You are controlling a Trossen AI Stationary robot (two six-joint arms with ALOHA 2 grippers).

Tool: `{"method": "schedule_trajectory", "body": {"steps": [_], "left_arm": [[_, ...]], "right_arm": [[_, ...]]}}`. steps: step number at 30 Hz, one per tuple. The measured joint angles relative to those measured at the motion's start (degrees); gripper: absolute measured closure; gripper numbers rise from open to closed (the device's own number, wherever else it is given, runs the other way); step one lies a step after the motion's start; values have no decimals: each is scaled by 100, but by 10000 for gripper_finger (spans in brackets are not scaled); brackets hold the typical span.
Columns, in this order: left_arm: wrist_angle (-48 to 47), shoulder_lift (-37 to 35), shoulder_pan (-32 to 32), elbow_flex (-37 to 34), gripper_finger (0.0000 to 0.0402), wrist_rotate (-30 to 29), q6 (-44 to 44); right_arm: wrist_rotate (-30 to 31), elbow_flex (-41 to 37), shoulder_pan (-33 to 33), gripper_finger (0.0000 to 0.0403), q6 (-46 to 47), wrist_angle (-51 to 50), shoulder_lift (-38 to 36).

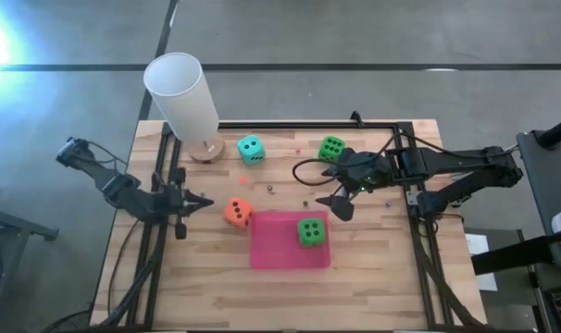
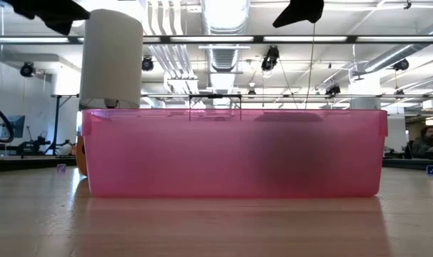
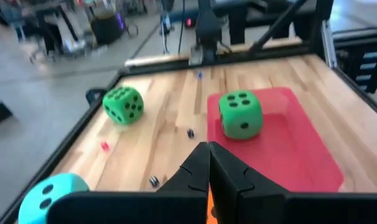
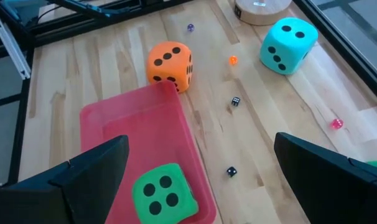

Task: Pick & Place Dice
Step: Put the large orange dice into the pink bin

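One green die (image 1: 310,232) sits in the pink tray (image 1: 267,252); my right end effector (image 1: 337,197) hovers spread apart just beyond. The orange die (image 1: 236,213) looks soft and light; I'd pinch opposite flat faces. Left end effector (image 1: 199,203) rests pressed together.

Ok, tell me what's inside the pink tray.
One green die sits in the pink tray, four pips on top. The rest of the tray floor looks bare. Whatever lies beneath the die is hidden.
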Motion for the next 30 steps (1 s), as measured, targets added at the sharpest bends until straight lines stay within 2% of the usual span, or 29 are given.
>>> {"method": "schedule_trajectory", "body": {"steps": [9, 12, 16, 20, 26, 30], "left_arm": [[-1242, 1354, 96, 1058, 395, 86, -1796], [-1465, 1656, 303, 1344, 395, 646, -2247], [-1601, 2066, 796, 1601, 395, 1829, -2687], [-1615, 2410, 1370, 1681, 395, 2588, -3142], [-1704, 2776, 2074, 1691, 395, 3181, -3377], [-1703, 2866, 2289, 1691, 395, 3570, -3168]], "right_arm": [[-10, -2, 2, 3, -81, -56, -37], [-20, -2, 2, 3, -136, -52, -81], [-20, -2, 2, 3, -177, -48, -109], [-21, -2, 2, 3, -177, -48, -111], [-22, -2, 2, 3, -220, -50, -109], [-22, -2, 2, 3, -259, -50, -109]]}}
